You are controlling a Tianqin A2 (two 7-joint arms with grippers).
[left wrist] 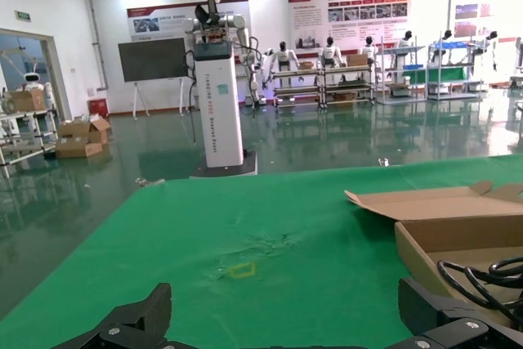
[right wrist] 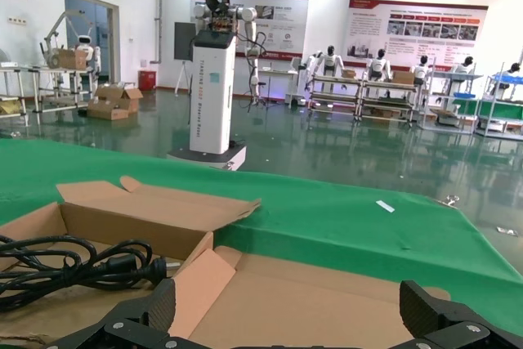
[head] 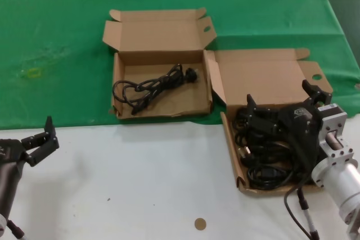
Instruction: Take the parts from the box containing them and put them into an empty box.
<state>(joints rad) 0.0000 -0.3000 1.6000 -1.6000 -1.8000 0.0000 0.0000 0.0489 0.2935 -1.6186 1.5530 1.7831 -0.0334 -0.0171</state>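
Note:
The box containing the parts lies at the right, its deep lid folded back, with several black power cords piled in its tray. My right gripper hovers open and empty just above that pile. In the right wrist view its fingers spread over the lid panel. The other box, with a shallower lid, lies left of it and holds one cord, which also shows in the right wrist view. My left gripper is open and empty over the white table at the near left.
The left box lies on a green cloth whose front edge meets the white tabletop. A small brown disc lies on the white surface. A yellow mark and the left box's edge show in the left wrist view.

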